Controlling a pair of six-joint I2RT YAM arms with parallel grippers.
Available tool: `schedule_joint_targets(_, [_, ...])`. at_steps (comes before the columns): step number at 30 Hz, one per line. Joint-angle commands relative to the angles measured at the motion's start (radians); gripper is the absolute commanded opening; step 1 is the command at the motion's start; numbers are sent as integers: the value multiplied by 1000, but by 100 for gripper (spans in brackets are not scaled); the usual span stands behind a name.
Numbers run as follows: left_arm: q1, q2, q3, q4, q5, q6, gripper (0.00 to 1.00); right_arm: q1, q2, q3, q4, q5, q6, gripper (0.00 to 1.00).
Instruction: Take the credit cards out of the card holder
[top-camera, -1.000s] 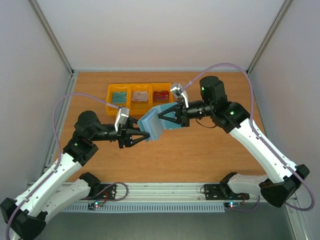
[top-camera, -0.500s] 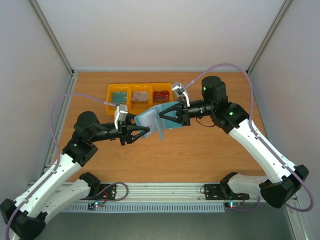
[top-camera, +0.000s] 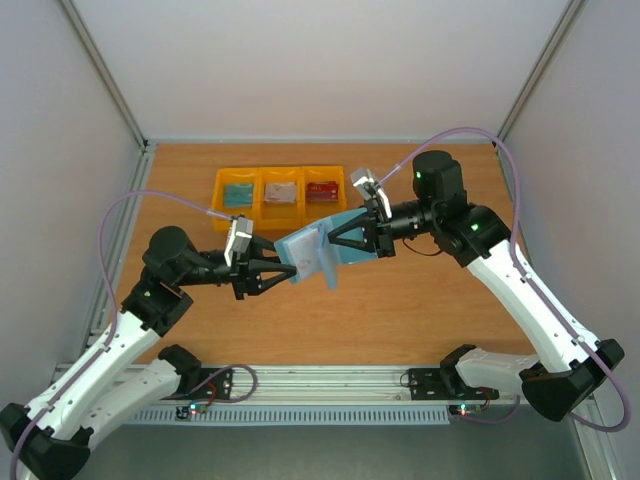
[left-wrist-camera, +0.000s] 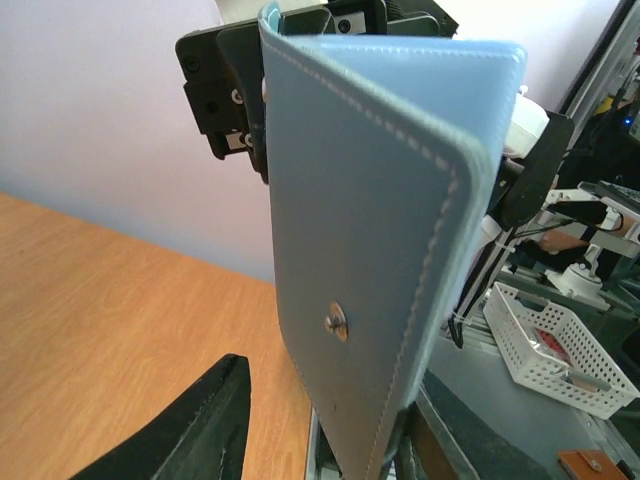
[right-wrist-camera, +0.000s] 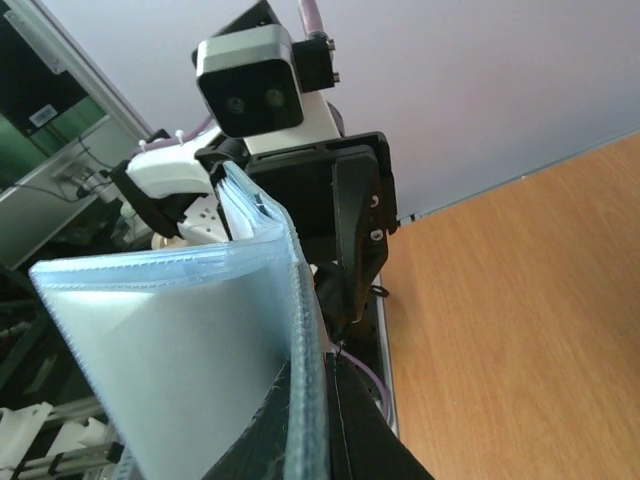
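Note:
The teal-blue card holder (top-camera: 312, 252) hangs open in the air between both grippers. My right gripper (top-camera: 343, 238) is shut on its edge, and in the right wrist view (right-wrist-camera: 322, 400) the fingers pinch the seam of the holder (right-wrist-camera: 190, 340), whose pale clear sleeves show. My left gripper (top-camera: 281, 271) is open, and one snap-buttoned flap of the holder (left-wrist-camera: 370, 250) stands between its spread fingers (left-wrist-camera: 205, 425), close to the right one. No card shows in the holder. A teal card (top-camera: 238, 193), a whitish card (top-camera: 280, 192) and a red card (top-camera: 322, 189) lie in bins.
Three joined yellow bins (top-camera: 258, 186) stand at the back left of the wooden table (top-camera: 420, 300). Grey walls close in the sides and back. A metal rail (top-camera: 330, 385) runs along the near edge.
My left gripper's jaws have closed a little. The right gripper has shifted right with the holder, whose flap now hangs further open.

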Motion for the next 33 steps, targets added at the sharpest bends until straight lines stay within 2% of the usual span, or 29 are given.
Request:
schedule_joint_targets(1, [3,-16,2,59,25,21,40,-10,-21,39,-17,-90,-23,1])
schedule_joint_targets(9, [1,-4,16,3,-90,42,45,-12,-23,33,7,-114,6,1])
schedule_joint_targets(17, [1,-11,-13,28,31,16,44,-10,-11,58,-87,-139,-87,1])
schedule_joint_targets(21, [2,-21,-18,26,36,10,45,-17,9,89,-162,-159,-148,1])
schedule_joint_targets(33, [1,-10,-9,32,18,14,51,-25,23,119,-202,-160,-160,1])
